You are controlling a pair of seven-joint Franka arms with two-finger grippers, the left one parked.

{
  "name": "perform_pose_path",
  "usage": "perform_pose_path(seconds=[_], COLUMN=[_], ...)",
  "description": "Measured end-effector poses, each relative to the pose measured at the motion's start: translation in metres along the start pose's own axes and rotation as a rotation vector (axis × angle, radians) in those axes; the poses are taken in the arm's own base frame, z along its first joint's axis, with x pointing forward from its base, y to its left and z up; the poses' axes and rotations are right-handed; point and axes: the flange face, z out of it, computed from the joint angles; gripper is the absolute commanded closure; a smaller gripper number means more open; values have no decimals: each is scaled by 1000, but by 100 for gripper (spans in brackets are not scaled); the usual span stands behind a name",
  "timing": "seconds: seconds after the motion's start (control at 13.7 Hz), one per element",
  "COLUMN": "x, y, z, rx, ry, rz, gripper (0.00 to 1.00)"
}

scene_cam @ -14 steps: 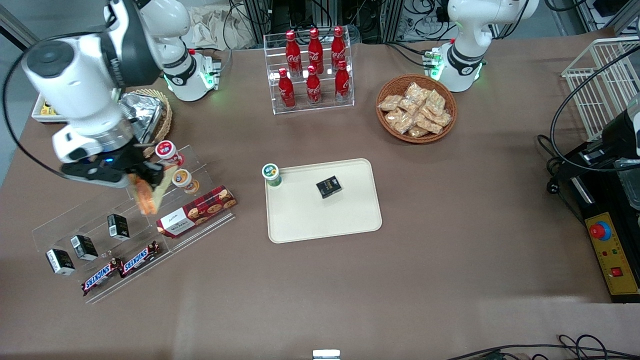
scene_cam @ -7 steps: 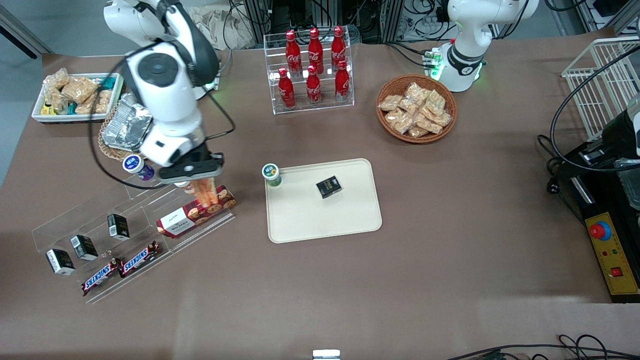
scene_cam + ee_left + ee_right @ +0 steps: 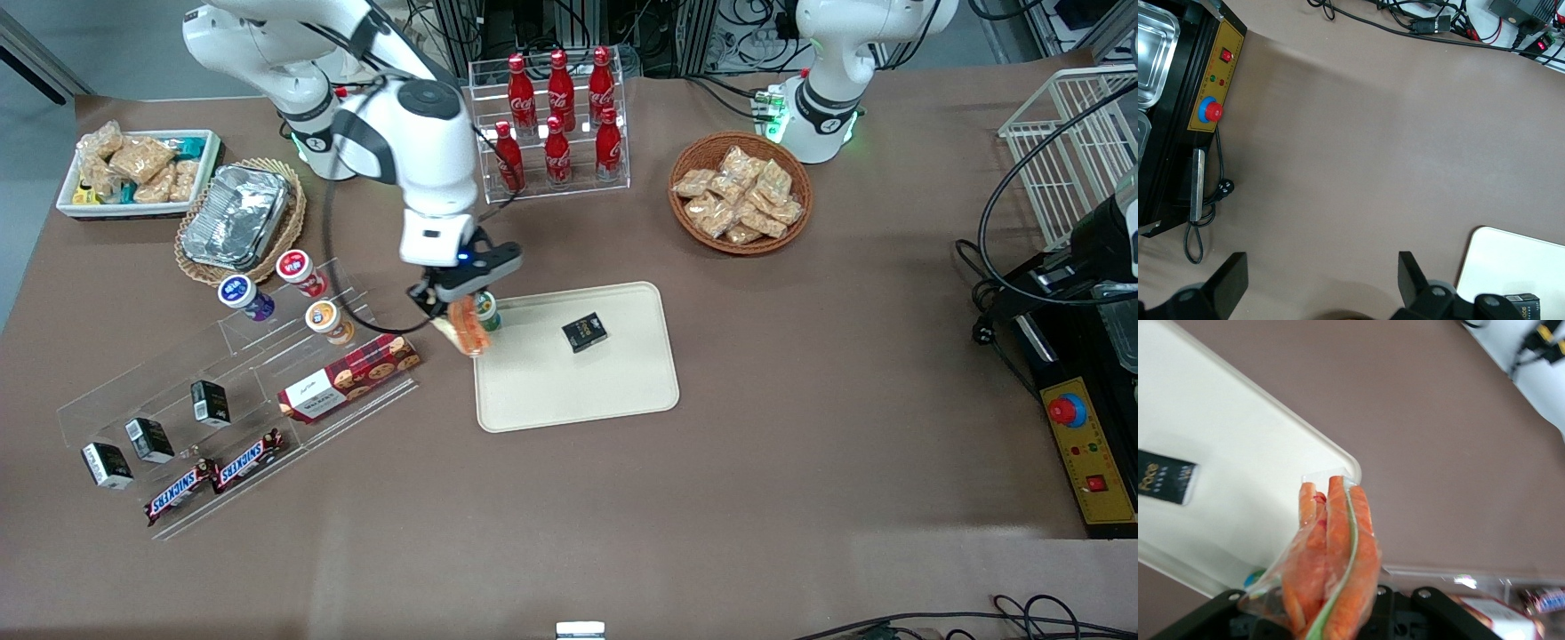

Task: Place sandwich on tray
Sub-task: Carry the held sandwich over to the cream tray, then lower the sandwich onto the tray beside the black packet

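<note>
My right gripper (image 3: 458,302) is shut on the sandwich (image 3: 468,329), a wrapped wedge with orange and green filling, and holds it in the air over the tray's edge nearest the working arm's end, beside a green-lidded cup (image 3: 485,309). In the right wrist view the sandwich (image 3: 1331,560) hangs from the gripper (image 3: 1331,620) above the tray's corner (image 3: 1238,487). The cream-beige tray (image 3: 578,391) lies mid-table with a small black box (image 3: 584,332) on it; the box also shows in the right wrist view (image 3: 1165,477).
A clear stepped rack holds a cookie box (image 3: 348,377), small cups (image 3: 329,320), black boxes and Snickers bars (image 3: 213,476). A foil container (image 3: 236,216) sits in a wicker basket. A cola bottle rack (image 3: 556,124) and a snack basket (image 3: 740,191) stand farther back.
My gripper has carried the sandwich from above the clear rack toward the parked arm's end, to the edge of the tray.
</note>
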Motion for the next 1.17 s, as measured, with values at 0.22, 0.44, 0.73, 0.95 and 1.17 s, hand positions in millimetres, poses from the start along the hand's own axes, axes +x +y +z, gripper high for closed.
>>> perform_pose_path(seconds=[0.22, 0.44, 0.73, 0.95, 1.17], x=[20, 34, 51, 73, 93], y=[-29, -49, -48, -47, -59], z=[32, 73, 137, 167, 176], rx=[-4, 8, 4, -42, -57], ry=[42, 143, 239, 287, 323], rz=[-127, -260, -383, -492, -623], gripper=[100, 100, 100, 100, 100])
